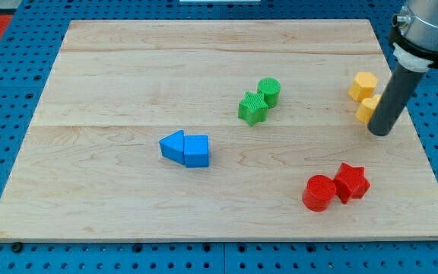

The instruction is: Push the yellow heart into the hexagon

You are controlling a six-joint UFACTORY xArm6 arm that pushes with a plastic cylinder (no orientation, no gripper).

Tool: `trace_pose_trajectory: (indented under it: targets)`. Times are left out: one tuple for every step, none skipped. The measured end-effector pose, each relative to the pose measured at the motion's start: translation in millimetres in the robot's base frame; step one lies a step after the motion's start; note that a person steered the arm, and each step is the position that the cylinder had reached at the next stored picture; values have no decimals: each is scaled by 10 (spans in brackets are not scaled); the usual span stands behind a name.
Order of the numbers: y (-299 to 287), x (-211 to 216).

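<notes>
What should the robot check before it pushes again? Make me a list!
1. My tip is on the board: ok, at the view's right.
2. Yellow hexagon found: ok, near the view's top right.
3. Yellow heart found: ok, though the rod hides part of it.
4. Heart already touching the hexagon: looks ok, they sit together.
5. Tip next to the heart: ok, just at its right.
6. Other blocks out of the way: ok, the red star and green star sit apart.

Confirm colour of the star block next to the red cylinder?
Red star, touching the red cylinder; shows clearly in the camera view, its only view.
</notes>
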State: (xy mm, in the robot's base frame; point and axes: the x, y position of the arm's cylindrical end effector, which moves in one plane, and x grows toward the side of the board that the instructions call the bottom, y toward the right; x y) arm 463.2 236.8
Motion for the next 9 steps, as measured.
trace_pose_trajectory:
  targets:
    - [120, 52]
    - [120, -47]
    - [93, -193]
    - [51, -184]
    - [37, -85]
    - [-9, -65]
    - [-30, -127]
    - [-30, -254]
    - [-30, -384]
